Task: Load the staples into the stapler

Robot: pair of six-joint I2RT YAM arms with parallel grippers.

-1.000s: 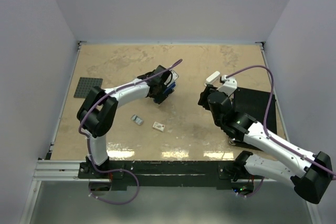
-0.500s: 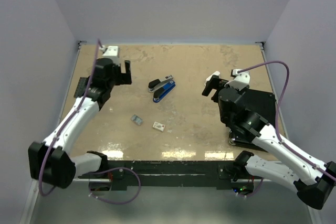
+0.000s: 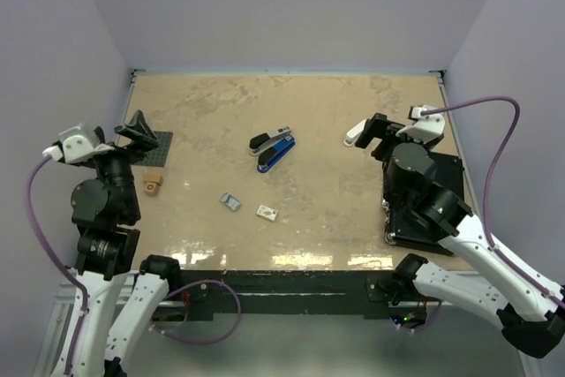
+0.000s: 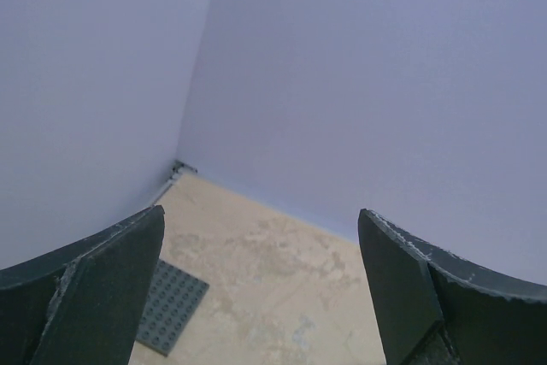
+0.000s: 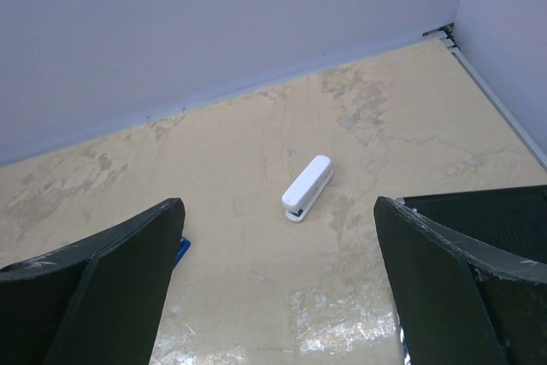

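Observation:
A blue stapler (image 3: 275, 151) with a black top lies mid-table, its arm swung apart from the base. Nearer me lie the staples: a tiny whitish box (image 3: 267, 212) and a small grey tray piece (image 3: 230, 202). A white stapler (image 5: 308, 187) lies closed on the table ahead of my right gripper (image 5: 278, 297), which is open and empty. In the top view the white stapler (image 3: 356, 133) is just left of that gripper (image 3: 381, 132). My left gripper (image 3: 132, 134) is raised at the table's left edge, open and empty, facing the far-left corner. Its jaws (image 4: 261, 297) stand wide.
A grey studded baseplate (image 4: 171, 305) lies at the left edge, below my left gripper. A small brown block (image 3: 154, 184) sits near it. A black mat (image 3: 441, 174) covers the right side under my right arm. White walls enclose the table.
My left arm has let go of the blue stapler and swung back to the left edge. My right gripper has opened wide and drawn back slightly to the right.

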